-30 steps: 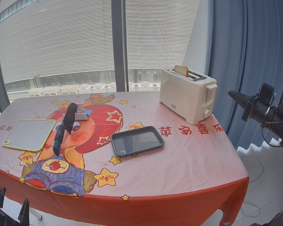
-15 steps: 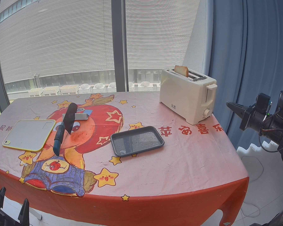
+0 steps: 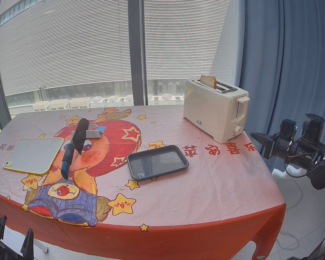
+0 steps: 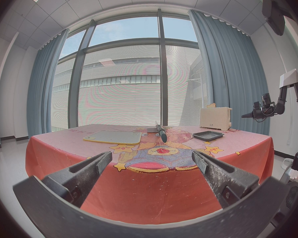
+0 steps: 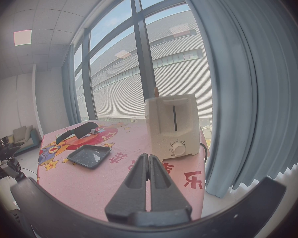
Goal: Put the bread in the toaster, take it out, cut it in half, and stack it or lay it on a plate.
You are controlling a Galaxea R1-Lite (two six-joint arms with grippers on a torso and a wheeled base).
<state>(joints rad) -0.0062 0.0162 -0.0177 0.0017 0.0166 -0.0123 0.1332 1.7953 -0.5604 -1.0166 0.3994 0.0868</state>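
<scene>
A slice of bread (image 3: pixel 208 81) stands partly out of a slot in the white toaster (image 3: pixel 216 109) at the table's far right; the toaster lever (image 3: pixel 243 100) is up. My right gripper (image 3: pixel 257 137) is shut with nothing in it, hanging off the table's right edge, level with the toaster's base; in the right wrist view its fingertips (image 5: pixel 148 156) point at the toaster (image 5: pixel 173 124) and the bread (image 5: pixel 156 92). A dark rectangular plate (image 3: pixel 157 161) lies mid-table. My left gripper (image 3: pixel 16 225) is open below the front left edge of the table.
A blue-handled knife (image 3: pixel 72 147) leans on a small holder left of centre. Beside it lies a pale cutting board (image 3: pixel 33 155) with a yellow rim. The window frame and blue curtains (image 3: pixel 289 55) stand behind and right of the toaster.
My right arm has come down and a little toward the table's right edge, gripper still shut. The bread, toaster, plate, knife and left gripper have not moved.
</scene>
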